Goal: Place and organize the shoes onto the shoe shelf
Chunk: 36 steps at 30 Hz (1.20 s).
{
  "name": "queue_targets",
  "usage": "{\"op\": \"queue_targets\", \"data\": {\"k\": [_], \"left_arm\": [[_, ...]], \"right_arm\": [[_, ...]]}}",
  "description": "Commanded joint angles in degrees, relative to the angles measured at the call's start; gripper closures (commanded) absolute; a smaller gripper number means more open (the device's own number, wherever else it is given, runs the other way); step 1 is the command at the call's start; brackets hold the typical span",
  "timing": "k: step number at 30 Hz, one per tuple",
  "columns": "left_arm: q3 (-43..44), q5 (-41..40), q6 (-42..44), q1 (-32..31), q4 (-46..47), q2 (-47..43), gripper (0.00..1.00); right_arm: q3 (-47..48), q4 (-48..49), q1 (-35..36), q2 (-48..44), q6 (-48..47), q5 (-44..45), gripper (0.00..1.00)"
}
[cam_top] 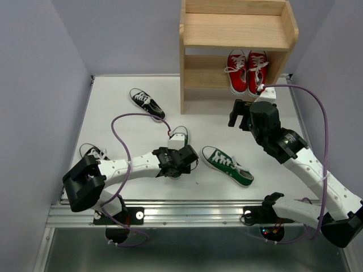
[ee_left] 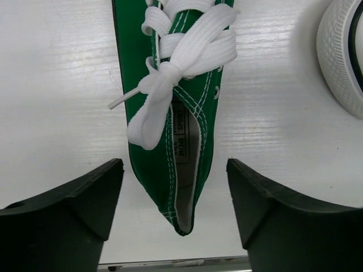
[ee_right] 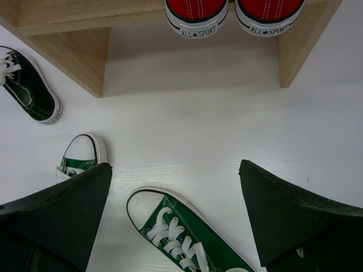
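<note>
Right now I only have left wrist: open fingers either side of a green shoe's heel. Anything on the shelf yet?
Observer: Yes, the red pair sits on the lower tier of the shoe shelf, right side.
Operator: Right arm?
Observer: The right gripper is open and empty, hovering in front of the shelf.
Operator: Black shoes?
Observer: One black shoe lies on the table left of the shelf; the second black shoe is partly hidden behind the left arm.
</note>
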Motion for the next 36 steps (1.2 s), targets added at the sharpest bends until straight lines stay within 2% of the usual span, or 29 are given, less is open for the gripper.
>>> {"op": "queue_targets", "data": {"k": [1, 5, 7, 14, 18, 21, 23, 24, 30, 36], "left_arm": [[2.5, -2.8, -2.5, -0.4, -4.5, 0.0, 0.10], [1.7, -1.0, -3.9, -0.5, -3.0, 1.0, 0.09], [0.5, 0.0, -4.1, -0.4, -1.5, 0.8, 0.14], [-2.0, -1.0, -3.5, -0.4, 0.4, 0.6, 0.39], [-3.0, -1.5, -2.2, -0.4, 0.9, 0.0, 0.65], [-3.7, -0.5, -1.3, -0.5, 2.2, -0.1, 0.66], [-3.8, -0.9, -0.9, -0.4, 2.2, -0.4, 0.78], [-3.2, -1.4, -0.7, -0.5, 0.9, -1.1, 1.00], [1.7, 0.6, 6.4, -0.6, -1.9, -8.3, 1.00], [9.9, 2.2, 13.0, -0.6, -9.7, -14.2, 1.00]], "right_arm": [[1.9, 0.6, 0.2, -0.9, 0.3, -1.1, 0.00], [2.3, 0.0, 0.2, -0.9, 0.3, -1.5, 0.00], [2.7, -0.7, 0.2, -0.9, 0.6, -1.7, 0.00], [2.3, -2.2, 0.2, -1.8, 2.5, -2.4, 0.00], [1.2, -2.6, 0.2, -3.3, 3.6, -2.3, 0.00], [0.7, -3.3, 0.2, -4.0, 4.4, -2.4, 0.00], [0.2, -3.5, 0.2, -4.3, 4.7, -2.7, 0.00], [0.1, -3.5, 0.2, -4.5, 4.9, -2.6, 0.00], [0.1, -3.3, 0.2, -4.1, 4.0, -2.6, 0.00], [0.9, -2.7, 0.2, -4.0, 2.4, -2.6, 0.00]]}}
